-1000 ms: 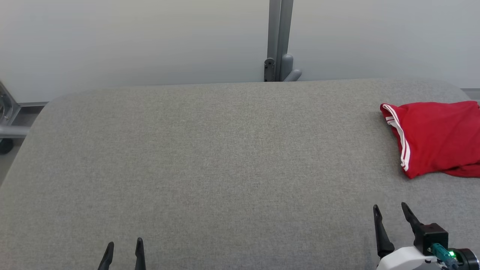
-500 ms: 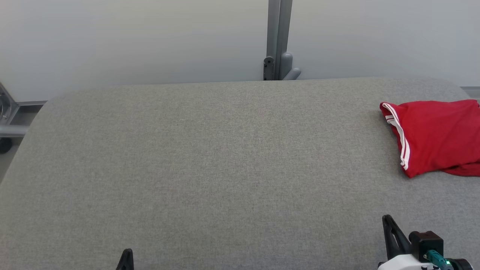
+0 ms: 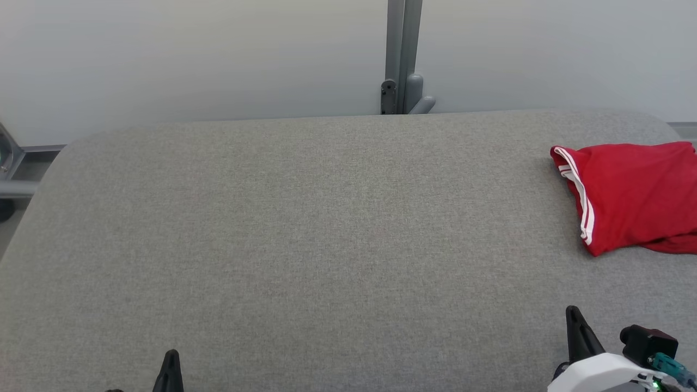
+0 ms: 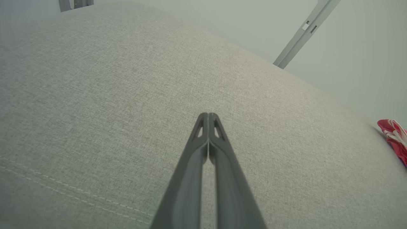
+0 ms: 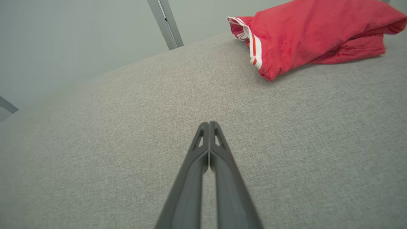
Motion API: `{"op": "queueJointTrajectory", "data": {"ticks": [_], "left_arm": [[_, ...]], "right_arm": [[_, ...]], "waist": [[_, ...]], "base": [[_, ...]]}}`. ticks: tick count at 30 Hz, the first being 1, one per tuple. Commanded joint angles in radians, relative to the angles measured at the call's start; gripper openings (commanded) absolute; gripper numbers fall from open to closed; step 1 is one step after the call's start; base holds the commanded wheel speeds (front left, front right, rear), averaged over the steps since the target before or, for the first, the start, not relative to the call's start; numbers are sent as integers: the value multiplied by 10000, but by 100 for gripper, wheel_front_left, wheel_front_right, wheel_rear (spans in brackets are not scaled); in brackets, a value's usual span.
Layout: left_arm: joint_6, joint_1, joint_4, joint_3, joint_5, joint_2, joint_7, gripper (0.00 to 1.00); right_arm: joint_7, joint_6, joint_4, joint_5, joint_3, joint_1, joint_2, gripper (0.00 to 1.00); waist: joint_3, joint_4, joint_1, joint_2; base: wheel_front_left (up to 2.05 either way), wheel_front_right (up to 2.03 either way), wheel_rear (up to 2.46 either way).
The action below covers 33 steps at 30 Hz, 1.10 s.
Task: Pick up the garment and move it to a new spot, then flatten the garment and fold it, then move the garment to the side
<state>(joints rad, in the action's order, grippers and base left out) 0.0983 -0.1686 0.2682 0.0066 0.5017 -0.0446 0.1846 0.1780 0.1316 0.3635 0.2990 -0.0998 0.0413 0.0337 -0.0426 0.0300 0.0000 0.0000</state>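
The garment [image 3: 631,193] is red with white stripes along one edge, folded into a bundle at the far right of the grey padded table [image 3: 326,234]. It also shows in the right wrist view, garment [image 5: 305,31], and as a sliver in the left wrist view, garment [image 4: 396,136]. My right gripper [image 3: 573,314] sits near the front edge, below the garment and apart from it, shut on nothing; the right gripper [image 5: 209,124] has its fingers pressed together. At the lower left, my left gripper [image 3: 171,356] is also shut and empty, its tips meeting at left gripper [image 4: 208,115].
A grey metal post [image 3: 402,54] with a bracket rises behind the table's far edge against a pale wall. A metal frame [image 3: 11,174] stands off the table's left end. The table's corners are rounded.
Both grippers have closed from open to shut. Both have come down slightly, with barely any movement across the table. The garment has not moved.
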Motion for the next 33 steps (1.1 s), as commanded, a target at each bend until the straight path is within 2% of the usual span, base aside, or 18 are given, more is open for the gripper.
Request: {"op": "queueJointTrajectory", "data": {"ticks": [1, 19, 33], "left_arm": [[69, 341, -147, 85, 402, -24, -95, 0], [137, 974, -176, 337, 3057, -37, -793, 0], [181, 1363, -191, 489, 4664, -46, -1227, 0]], "right_arm": [[-78, -2, -222, 485, 10, -295, 70, 0], [-773, -5, -465, 3611, -10, -635, 103, 0], [-1215, -6, -594, 5518, -40, -853, 123, 0]], "waist": [[6, -4, 0, 0], [81, -53, 0, 0], [136, -88, 0, 0]], "base": [[0, 0, 0], [0, 0, 0], [0, 0, 0]]}}
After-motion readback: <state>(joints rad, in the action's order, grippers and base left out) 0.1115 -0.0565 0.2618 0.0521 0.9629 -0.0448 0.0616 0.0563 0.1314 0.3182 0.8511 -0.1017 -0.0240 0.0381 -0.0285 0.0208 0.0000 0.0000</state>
